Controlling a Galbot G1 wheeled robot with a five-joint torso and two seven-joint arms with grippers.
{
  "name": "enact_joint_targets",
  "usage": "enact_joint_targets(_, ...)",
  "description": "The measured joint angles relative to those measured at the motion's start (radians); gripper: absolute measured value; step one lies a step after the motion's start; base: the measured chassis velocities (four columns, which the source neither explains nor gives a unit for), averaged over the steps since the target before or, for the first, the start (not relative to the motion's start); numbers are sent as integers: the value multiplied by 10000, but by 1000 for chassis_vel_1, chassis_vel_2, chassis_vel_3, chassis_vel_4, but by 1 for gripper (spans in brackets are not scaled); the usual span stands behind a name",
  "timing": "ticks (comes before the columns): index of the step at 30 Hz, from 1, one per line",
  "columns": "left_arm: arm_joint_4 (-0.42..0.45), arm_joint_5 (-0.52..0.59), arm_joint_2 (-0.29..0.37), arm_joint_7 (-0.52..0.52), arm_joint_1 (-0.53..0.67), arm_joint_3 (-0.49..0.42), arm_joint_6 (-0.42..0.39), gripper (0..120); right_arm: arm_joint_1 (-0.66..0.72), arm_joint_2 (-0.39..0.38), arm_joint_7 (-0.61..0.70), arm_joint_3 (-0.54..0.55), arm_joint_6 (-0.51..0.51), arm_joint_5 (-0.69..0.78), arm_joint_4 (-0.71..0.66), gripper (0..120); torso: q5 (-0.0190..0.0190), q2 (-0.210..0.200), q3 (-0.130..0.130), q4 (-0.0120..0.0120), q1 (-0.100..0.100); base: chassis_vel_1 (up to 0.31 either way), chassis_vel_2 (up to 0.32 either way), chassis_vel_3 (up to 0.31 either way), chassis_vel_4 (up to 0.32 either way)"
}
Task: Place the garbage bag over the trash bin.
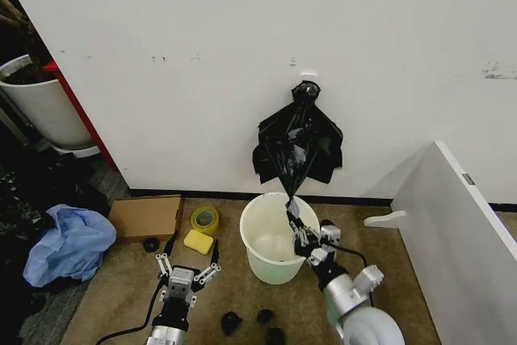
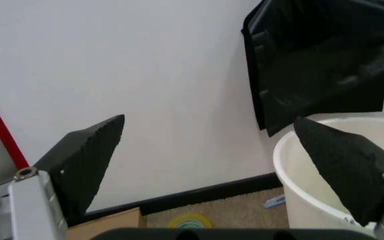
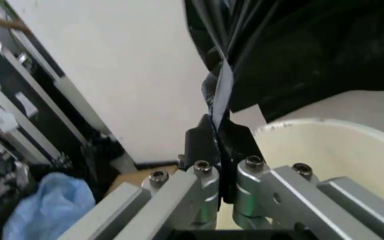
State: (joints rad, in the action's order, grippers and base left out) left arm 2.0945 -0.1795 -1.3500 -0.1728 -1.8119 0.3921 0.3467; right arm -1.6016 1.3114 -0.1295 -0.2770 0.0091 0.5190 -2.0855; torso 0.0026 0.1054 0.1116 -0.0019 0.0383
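Observation:
The trash bin [image 1: 247, 228] is a round white bucket standing on the floor against the wall. A flat black bag bundle [image 1: 299, 141] hangs on the wall above it by its knotted top. From the bundle a thin glossy strip of the garbage bag [image 1: 289, 187] is stretched down toward the bin's rim. My right gripper [image 1: 295, 220] is over the bin's right side and shut on the strip's lower end. The right wrist view shows the right gripper [image 3: 220, 145] pinching the garbage bag [image 3: 223, 95] beside the trash bin [image 3: 325, 145]. My left gripper [image 1: 187, 264] stands open and holds nothing, low and left of the bin. In its own view the left gripper [image 2: 212, 165] faces the wall, with the trash bin [image 2: 299, 200] to one side.
Left of the bin lie a cardboard box [image 1: 145, 217], a yellow tape roll [image 1: 204, 220] and a yellow sponge [image 1: 198, 241]. A light blue plastic heap [image 1: 69, 244] and a large white planter [image 1: 40, 103] are farther left. A white panel [image 1: 456, 232] stands at the right. Small black objects [image 1: 231, 322] dot the floor.

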Motion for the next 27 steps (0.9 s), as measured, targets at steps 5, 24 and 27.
enact_joint_targets(5,10,23,22,-9,-1,6,0,100,-548,-46,-97,41,518,-652,-15,0,0,0,0,0,1,0,0,0,0)
enact_joint_targets(24,-8,2,122,-10,0,-110,-9,100,-1730,-46,17,221,2058,-2337,226,0,1,-2,1,0,1,0,0,0,0)
enact_joint_targets(27,-31,-1,122,-10,-2,-126,-8,100,-1794,-7,53,242,2164,-2433,253,0,0,-2,1,-1,1,0,0,0,0)
